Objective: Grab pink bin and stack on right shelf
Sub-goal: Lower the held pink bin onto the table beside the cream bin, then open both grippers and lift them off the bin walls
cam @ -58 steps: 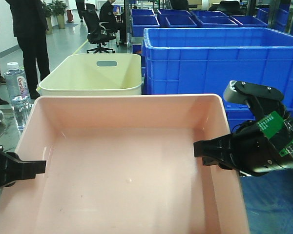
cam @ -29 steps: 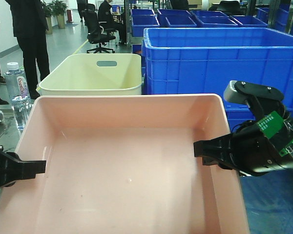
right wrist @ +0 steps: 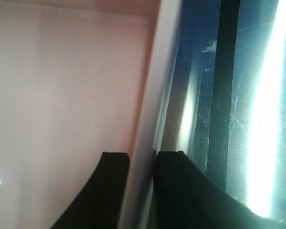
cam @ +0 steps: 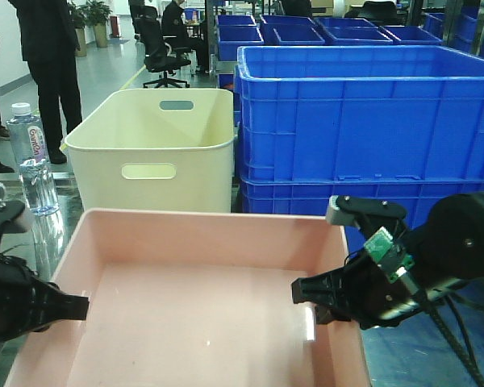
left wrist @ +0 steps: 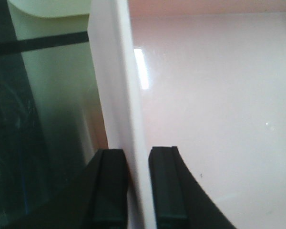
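The pink bin point(cam: 202, 242) fills the lower middle of the front view, held level between my two grippers. My left gripper point(cam: 74, 306) is shut on its left wall; the left wrist view shows one finger on each side of that wall point(left wrist: 115, 71), with the gripper point(left wrist: 137, 153) straddling the rim. My right gripper point(cam: 308, 292) is shut on the right wall; in the right wrist view the gripper point(right wrist: 142, 156) pinches the rim, with the bin's pink inside point(right wrist: 62, 86) on the left. The bin is empty.
A taller cream tub point(cam: 153, 133) with handle slots stands just behind the bin. Big blue crates point(cam: 371, 113) are stacked behind and to the right. A water bottle point(cam: 28, 153) stands at the left. People and an office chair point(cam: 163, 48) are far back left.
The pink bin and both grippers have dropped lower in the front view. The cream tub's front wall and the lower blue crate now show above the bin's far rim.
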Robot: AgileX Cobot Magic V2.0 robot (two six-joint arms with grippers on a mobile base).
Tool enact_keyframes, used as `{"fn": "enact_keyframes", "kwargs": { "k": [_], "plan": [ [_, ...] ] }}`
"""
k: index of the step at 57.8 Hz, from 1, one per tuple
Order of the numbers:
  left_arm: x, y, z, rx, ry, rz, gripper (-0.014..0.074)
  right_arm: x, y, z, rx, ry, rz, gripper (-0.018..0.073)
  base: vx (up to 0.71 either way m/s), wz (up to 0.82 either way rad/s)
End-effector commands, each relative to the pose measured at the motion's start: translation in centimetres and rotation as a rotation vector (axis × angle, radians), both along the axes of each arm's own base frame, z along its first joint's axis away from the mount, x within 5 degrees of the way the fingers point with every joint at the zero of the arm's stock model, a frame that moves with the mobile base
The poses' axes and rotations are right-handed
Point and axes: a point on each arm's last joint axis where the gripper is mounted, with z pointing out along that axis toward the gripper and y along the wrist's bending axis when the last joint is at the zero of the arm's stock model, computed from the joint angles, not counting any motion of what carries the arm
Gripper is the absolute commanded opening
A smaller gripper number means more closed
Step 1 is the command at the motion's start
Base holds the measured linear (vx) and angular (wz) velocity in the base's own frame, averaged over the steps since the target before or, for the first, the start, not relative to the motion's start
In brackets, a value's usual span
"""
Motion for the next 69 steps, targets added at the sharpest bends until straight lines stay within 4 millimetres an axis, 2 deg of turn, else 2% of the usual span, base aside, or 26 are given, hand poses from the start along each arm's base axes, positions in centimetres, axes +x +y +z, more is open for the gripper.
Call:
{"fn": "enact_keyframes", "kwargs": {
  "k": [1,14,19,33,42,49,58,65,69],
  "plan": [
    [0.2,-0.5,1.6,-0.069,-0.060,0.013,0.0018,0.9,0.0,1.5,0.034,-0.111,-0.019,-0.0001,0.00,0.00],
    [1.2,-0.7,0.2,-0.058,-0.015,0.015,0.0110,1.8,0.2,0.1,0.004,-0.092,-0.012,0.0062,0.00,0.00],
    [1.4,-0.7,-0.1,-0.056,-0.004,0.016,0.0176,2.0,0.3,-0.1,0.008,-0.094,-0.014,0.0123,0.00,0.00],
    [1.7,-0.7,-0.3,-0.056,-0.015,0.026,0.0409,2.4,0.3,-0.1,0.009,-0.111,-0.015,0.0375,0.00,0.00],
    [1.9,-0.6,0.2,-0.066,-0.059,0.051,0.0482,2.6,0.4,0.5,0.030,-0.177,-0.018,0.0433,0.00,0.00],
    [1.5,-0.2,1.9,-0.073,-0.165,0.078,0.0484,2.1,-0.2,2.7,0.016,-0.293,-0.007,0.0426,0.00,0.00],
    [-1.0,0.7,6.2,-0.088,-0.385,0.107,0.0484,-0.7,-1.6,7.7,0.000,-0.485,0.004,0.0382,0.00,0.00],
    [-3.9,1.3,8.7,-0.063,-0.504,0.070,0.0457,-3.5,-2.6,10.8,0.018,-0.580,-0.001,0.0295,0.00,0.00],
    [-5.4,1.7,9.4,-0.033,-0.587,0.058,0.0415,-4.7,-3.1,11.7,0.030,-0.616,-0.003,0.0224,0.00,0.00]
  ]
}}
